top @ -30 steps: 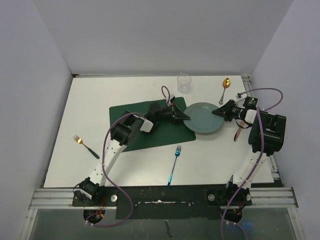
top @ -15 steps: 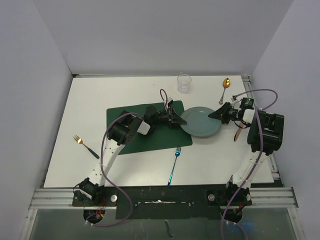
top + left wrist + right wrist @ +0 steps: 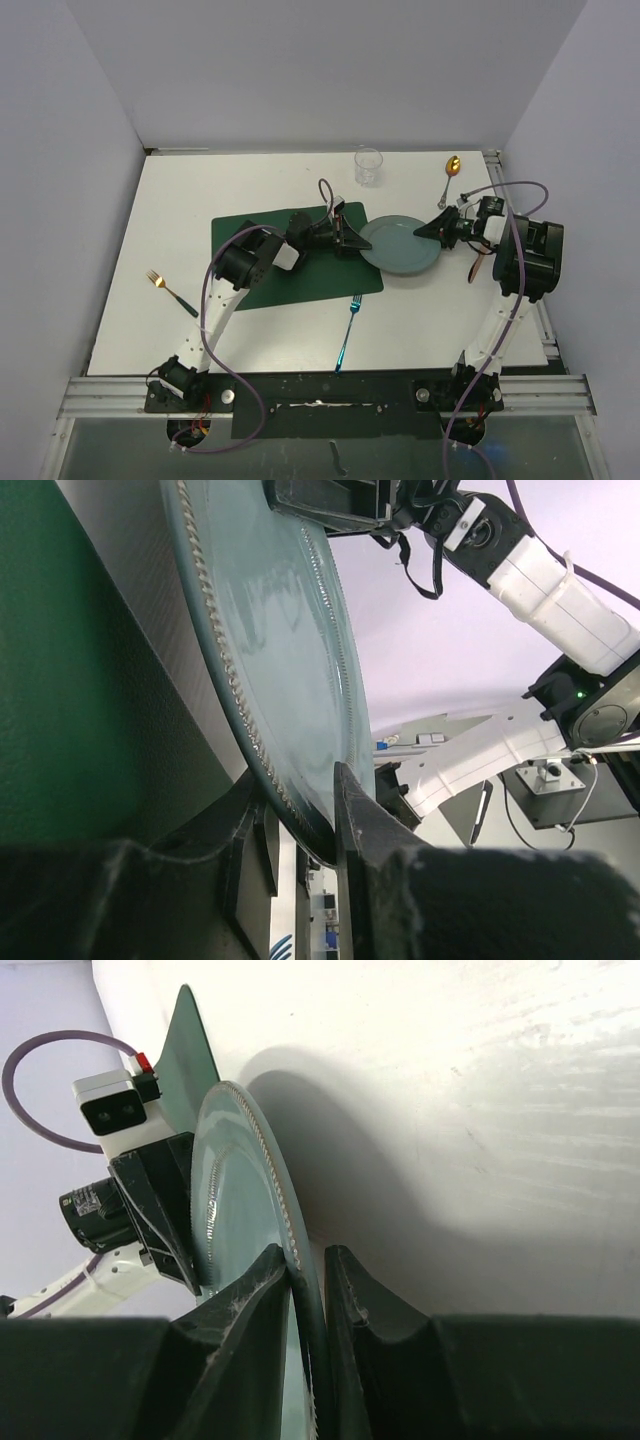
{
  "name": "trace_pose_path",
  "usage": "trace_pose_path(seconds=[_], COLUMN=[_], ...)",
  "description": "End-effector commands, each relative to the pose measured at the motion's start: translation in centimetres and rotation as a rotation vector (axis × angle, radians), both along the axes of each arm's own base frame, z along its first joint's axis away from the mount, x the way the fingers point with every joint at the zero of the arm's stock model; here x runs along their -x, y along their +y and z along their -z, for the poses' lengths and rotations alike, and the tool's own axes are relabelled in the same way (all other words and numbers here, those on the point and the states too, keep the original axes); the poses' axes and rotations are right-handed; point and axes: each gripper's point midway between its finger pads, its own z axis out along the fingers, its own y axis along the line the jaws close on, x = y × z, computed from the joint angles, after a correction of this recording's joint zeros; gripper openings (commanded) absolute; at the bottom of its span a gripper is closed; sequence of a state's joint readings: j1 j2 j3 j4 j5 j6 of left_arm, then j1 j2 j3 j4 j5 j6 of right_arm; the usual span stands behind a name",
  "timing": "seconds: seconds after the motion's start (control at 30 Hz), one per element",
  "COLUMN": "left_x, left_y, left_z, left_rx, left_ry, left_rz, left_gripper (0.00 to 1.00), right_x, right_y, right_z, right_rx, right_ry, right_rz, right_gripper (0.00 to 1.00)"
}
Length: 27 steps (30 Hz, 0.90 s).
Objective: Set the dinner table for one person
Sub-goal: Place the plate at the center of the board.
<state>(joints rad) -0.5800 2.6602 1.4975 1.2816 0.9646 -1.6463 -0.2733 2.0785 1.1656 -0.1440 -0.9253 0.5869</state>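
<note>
A grey-green plate [image 3: 402, 246] with a beaded rim lies on the white dinner table [image 3: 190, 200], its left edge next to the dark green placemat [image 3: 285, 270]. My left gripper [image 3: 362, 241] is shut on the plate's left rim, and my right gripper [image 3: 432, 229] is shut on its right rim. In the left wrist view the plate [image 3: 270, 650] runs between my jaws at the left gripper [image 3: 300, 810]. In the right wrist view the plate's rim [image 3: 240, 1200] is pinched in the right gripper [image 3: 308, 1270].
A clear glass [image 3: 368, 166] and a gold spoon [image 3: 450, 172] stand at the back. A blue fork [image 3: 347, 328] lies in front of the placemat. A gold fork with a dark handle [image 3: 172, 292] lies at the left. A knife [image 3: 479, 266] lies beside the right arm.
Both grippers have carried the plate a little to the left, and the placemat has slid left with the left gripper. Both stay shut on the rim.
</note>
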Motion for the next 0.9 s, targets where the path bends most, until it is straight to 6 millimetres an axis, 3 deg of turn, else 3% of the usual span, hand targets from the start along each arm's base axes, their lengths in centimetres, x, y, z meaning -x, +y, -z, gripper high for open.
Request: trace_pose_path(seconds=[0.0,0.17,0.27,0.6,0.87], left_x=[2.3,2.1,2.2,2.2,2.1], left_y=[1.6,1.5,1.5,1.9,1.9], left_z=[5.2,5.3,5.6,6.2,6.2], left_rx=[-0.084,-0.086,-0.09,-0.1,-0.102], left_ry=[0.238,0.242,0.248,0.26,0.265], left_rz=[0.094,0.093,0.092,0.086,0.085], left_gripper=[0.0,0.0,0.0,0.0,0.0], right_x=[0.2,-0.2,-0.2,0.1,-0.5], right_y=[-3.8,-4.3,-4.6,-6.5,-7.6], right_z=[5.7,5.1,4.9,5.1,3.6], right_rx=[0.264,0.301,0.319,0.431,0.459], right_ry=[0.129,0.12,0.119,0.148,0.124], right_rz=[0.071,0.067,0.064,0.09,0.123], right_gripper=[0.13,0.35,0.42,0.44,0.45])
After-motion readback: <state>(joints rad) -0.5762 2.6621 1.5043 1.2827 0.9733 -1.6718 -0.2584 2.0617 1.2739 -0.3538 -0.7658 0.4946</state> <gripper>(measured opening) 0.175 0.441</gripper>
